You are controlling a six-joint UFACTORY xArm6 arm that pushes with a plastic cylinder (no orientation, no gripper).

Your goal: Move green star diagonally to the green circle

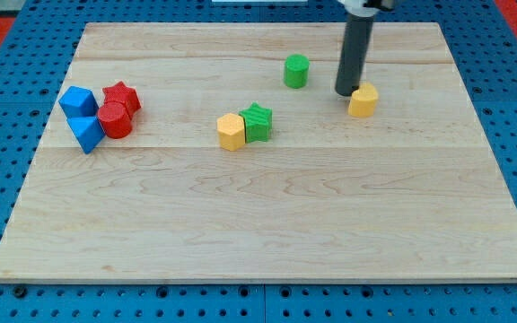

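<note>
The green star point(258, 122) lies near the board's middle, touching a yellow hexagon point(231, 131) on its left. The green circle point(296, 71), a short cylinder, stands up and to the right of the star, apart from it. My tip point(346, 92) is at the end of the dark rod, to the right of the green circle and touching or almost touching a yellow block point(363, 100) at its lower right. The tip is well apart from the green star.
At the view's left a cluster holds a blue cube point(77, 101), a blue block point(87, 132), a red star point(122, 96) and a red cylinder point(115, 119). The wooden board point(258, 224) sits on a blue pegboard surface.
</note>
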